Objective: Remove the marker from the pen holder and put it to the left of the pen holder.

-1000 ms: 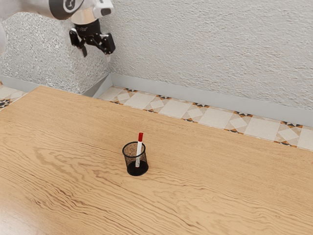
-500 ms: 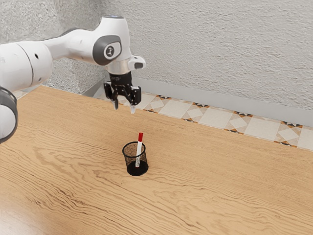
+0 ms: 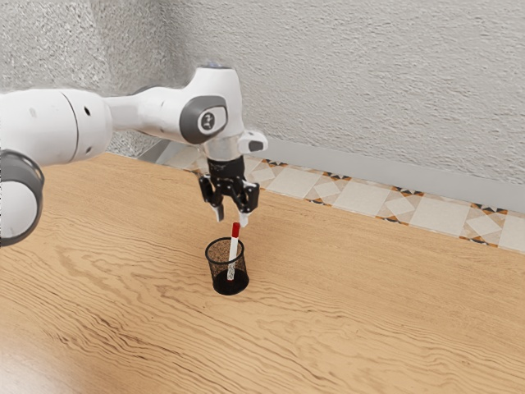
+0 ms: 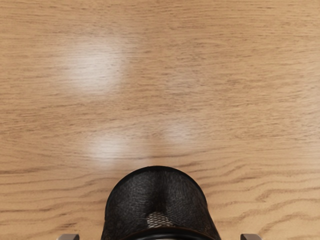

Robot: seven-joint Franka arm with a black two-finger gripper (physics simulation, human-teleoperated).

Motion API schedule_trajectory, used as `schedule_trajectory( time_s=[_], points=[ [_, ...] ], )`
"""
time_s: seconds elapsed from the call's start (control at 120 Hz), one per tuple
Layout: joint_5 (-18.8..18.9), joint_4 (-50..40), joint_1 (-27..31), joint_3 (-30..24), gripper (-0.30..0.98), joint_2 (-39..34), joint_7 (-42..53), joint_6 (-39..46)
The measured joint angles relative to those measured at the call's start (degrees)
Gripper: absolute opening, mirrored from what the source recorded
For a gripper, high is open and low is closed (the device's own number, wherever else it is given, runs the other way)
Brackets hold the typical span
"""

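Note:
In the exterior view my gripper point(image 3: 231, 219) hangs open just above the marker, its fingertips apart on either side of the line over the red cap. The white marker point(image 3: 234, 248) with its red end up leans inside the black mesh pen holder point(image 3: 217, 271), which stands upright on the table. From above, the wrist view has the pen holder point(image 4: 157, 192) at its lower edge, between the tips of the open gripper point(image 4: 160, 237). Nothing is held.
The wooden table point(image 3: 369, 304) extends around the pen holder on all sides. Behind its far edge are a tiled floor point(image 3: 291, 179) and a rough white wall point(image 3: 369, 90).
My arm has swung in from the exterior view's upper left and come down, bringing the gripper over the pen holder. Marker and pen holder have stayed where they were.

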Motion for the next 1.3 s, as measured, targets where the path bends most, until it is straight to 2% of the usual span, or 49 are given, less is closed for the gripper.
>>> schedule_trajectory(
  time_s=[0.225,0.475,0.95,1.3],
  points=[
    [0.27,-0.71,-0.59,0.00,0.34,1.00,-0.12,-0.02],
    [0.27,-4.01,-0.99,0.03,0.31,-1.77,-0.17,-0.84],
    [0.37,-3.74,-1.01,0.08,0.09,-1.21,-0.16,0.41],
    [1.27,-3.81,-0.99,0.25,0.02,-0.71,-0.20,3.42]
  ],
)
